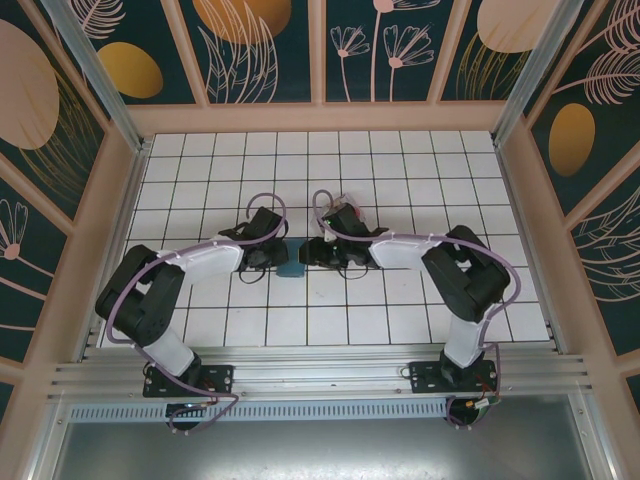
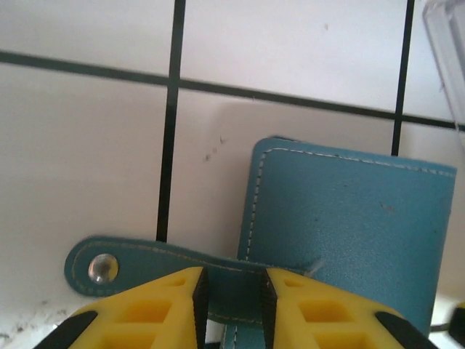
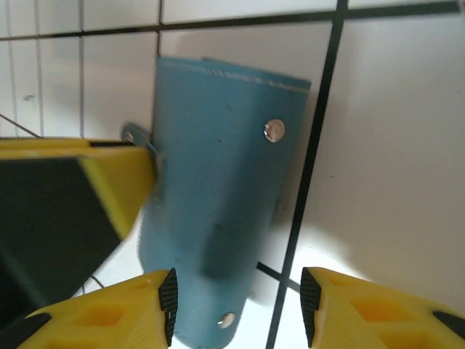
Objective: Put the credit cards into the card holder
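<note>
The teal card holder (image 1: 291,270) lies on the white tiles between my two grippers. In the left wrist view its closed body (image 2: 349,218) is on the right, and its strap (image 2: 138,258) with a metal snap runs left. My left gripper (image 2: 231,280) stands over that strap with a narrow gap between the pads. The strap crosses the gap, and I cannot tell whether it is pinched. My right gripper (image 3: 238,291) is open around the holder's near end (image 3: 218,182). Its left pad is beside the holder's edge and its right pad is over bare tile. The credit cards are partly hidden behind my right gripper.
A clear plastic tray's edge (image 2: 450,43) shows at the top right of the left wrist view. The other arm's yellow finger (image 3: 116,182) sits against the holder's left side. Pink frame walls (image 1: 130,170) surround the tiled floor (image 1: 400,180).
</note>
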Robot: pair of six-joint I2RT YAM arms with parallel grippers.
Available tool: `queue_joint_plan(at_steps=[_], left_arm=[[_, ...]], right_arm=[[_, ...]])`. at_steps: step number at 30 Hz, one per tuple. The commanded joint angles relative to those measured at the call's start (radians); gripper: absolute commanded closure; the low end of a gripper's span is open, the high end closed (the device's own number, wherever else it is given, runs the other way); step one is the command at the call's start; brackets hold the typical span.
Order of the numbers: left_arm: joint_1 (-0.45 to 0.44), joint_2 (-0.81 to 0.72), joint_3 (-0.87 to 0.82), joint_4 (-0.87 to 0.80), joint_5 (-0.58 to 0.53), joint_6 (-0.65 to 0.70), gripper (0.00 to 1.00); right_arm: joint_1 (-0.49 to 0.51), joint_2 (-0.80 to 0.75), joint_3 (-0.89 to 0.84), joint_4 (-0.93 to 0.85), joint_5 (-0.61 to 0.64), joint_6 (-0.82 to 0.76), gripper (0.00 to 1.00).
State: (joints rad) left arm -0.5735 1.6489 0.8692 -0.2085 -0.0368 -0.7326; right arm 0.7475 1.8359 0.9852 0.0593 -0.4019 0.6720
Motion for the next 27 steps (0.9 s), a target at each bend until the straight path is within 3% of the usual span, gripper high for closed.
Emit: queue_joint_plan(at_steps=[1, 13, 16, 19, 22, 27], left_arm=[[0.008, 0.04, -0.045, 0.007, -0.021, 0.021, 0.74], [0.018, 0.014, -0.182, 0.127, 0.037, -0.02, 0.79], [0.019, -0.002, -0.204, 0.139, 0.04, -0.029, 0.8], [0.02, -0.032, -0.214, 0.141, 0.038, -0.038, 0.79], [0.041, -0.095, -0.223, 0.127, 0.034, -0.068, 0.6], [0.129, -0.251, -0.23, 0.049, 0.023, -0.068, 0.53]], right_arm=[[0.007, 0.03, -0.01, 0.072, -0.018, 0.048, 0.49], [0.052, 0.158, 0.009, 0.317, -0.092, 0.204, 0.49], [0.052, 0.15, 0.003, 0.33, -0.054, 0.199, 0.59], [0.05, 0.135, 0.013, 0.291, -0.003, 0.157, 0.8], [0.051, 0.108, 0.042, 0.209, 0.048, 0.094, 0.86], [0.064, -0.006, 0.132, -0.087, 0.257, -0.085, 0.87]])
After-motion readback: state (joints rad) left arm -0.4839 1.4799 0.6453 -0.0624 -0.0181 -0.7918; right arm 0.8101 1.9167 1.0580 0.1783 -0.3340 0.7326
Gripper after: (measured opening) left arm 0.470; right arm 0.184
